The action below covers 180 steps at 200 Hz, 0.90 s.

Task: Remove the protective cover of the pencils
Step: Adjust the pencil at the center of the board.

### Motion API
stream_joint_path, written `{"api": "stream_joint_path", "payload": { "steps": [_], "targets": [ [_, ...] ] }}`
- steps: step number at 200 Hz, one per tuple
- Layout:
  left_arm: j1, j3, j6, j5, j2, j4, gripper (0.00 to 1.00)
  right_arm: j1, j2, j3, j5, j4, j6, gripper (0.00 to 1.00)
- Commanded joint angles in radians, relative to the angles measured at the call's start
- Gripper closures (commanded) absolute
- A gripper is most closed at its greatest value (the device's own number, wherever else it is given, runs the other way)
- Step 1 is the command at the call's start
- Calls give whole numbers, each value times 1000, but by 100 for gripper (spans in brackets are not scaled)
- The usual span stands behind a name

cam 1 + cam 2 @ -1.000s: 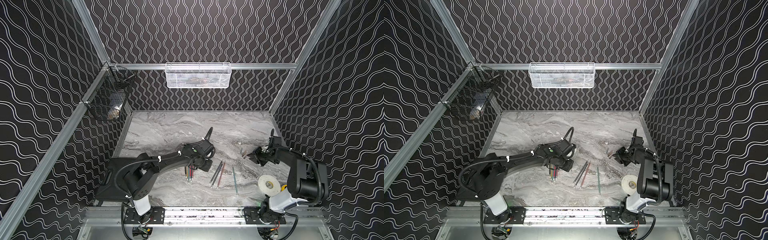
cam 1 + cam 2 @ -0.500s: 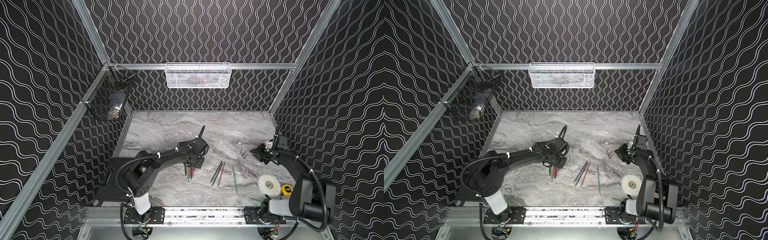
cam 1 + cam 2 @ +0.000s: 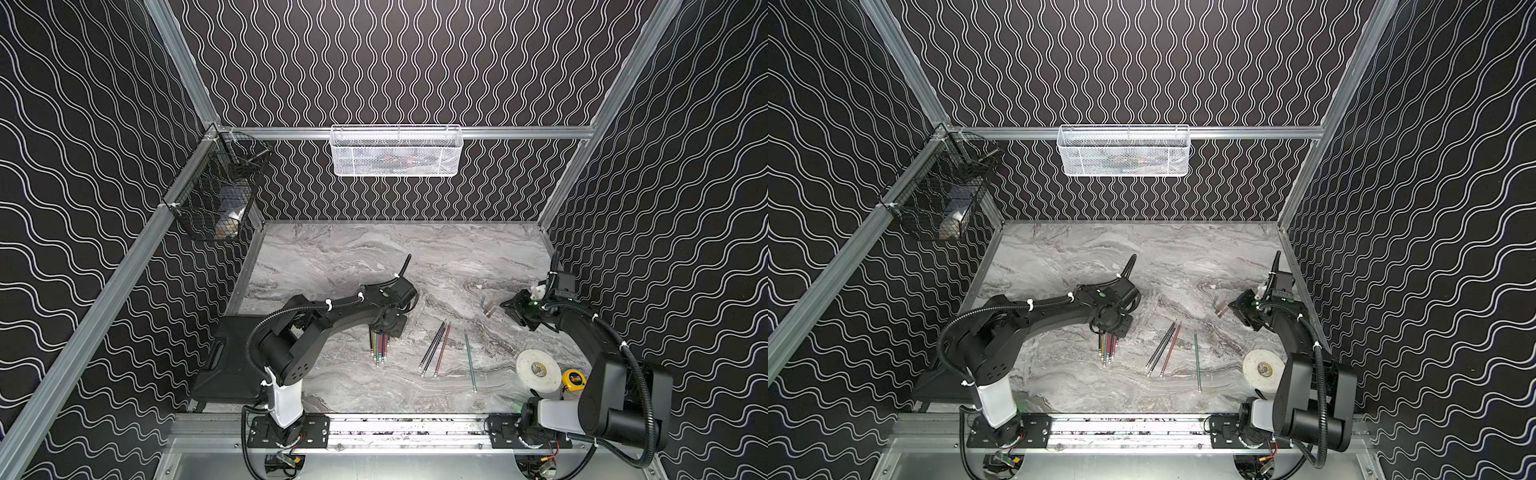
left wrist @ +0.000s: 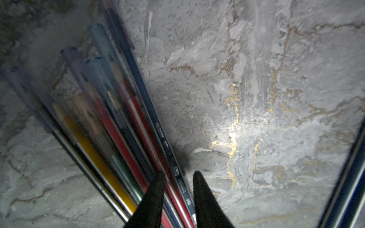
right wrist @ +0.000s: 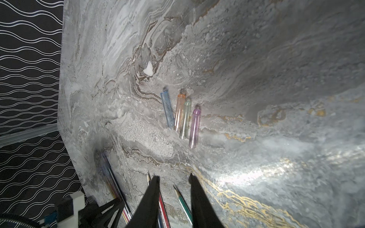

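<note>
A bundle of coloured pencils [image 3: 379,345] [image 3: 1108,347] lies on the marble table, tinted see-through covers still on the tips [image 4: 98,51]. My left gripper [image 4: 179,172] hangs low over it, open by a narrow gap, and a blue and a red pencil show in the gap; whether it touches them I cannot tell. Several bare pencils [image 3: 434,347] [image 3: 1197,361] lie to the right. Several loose covers [image 5: 185,118] [image 3: 487,305] lie side by side: blue, orange, green, purple. My right gripper [image 5: 173,175] [image 3: 505,307] hovers beside them, slightly open and empty.
A white tape roll [image 3: 538,370] and a yellow tape measure [image 3: 574,379] sit at the near right. A black case [image 3: 226,365] lies at the near left. A white mesh basket [image 3: 397,151] hangs on the back wall and a black wire basket [image 3: 216,195] on the left rail.
My left wrist has shifted slightly left over the bundle. The right arm has changed its pose, its gripper staying near the loose covers. The pencils have not moved.
</note>
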Motion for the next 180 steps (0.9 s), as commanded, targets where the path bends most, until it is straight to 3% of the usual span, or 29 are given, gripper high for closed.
{"api": "stream_joint_path", "payload": {
  "steps": [1, 136, 180],
  "targets": [
    [1, 3, 1, 11, 11, 13, 70, 1, -10, -1, -4, -18, -4, 73],
    [0, -8, -3, 70, 34, 44, 75, 1, -3, -20, -21, 2, 1, 72],
    [0, -1, -1, 56, 41, 32, 71, 1, -5, -18, -24, -1, -1, 72]
  ]
}}
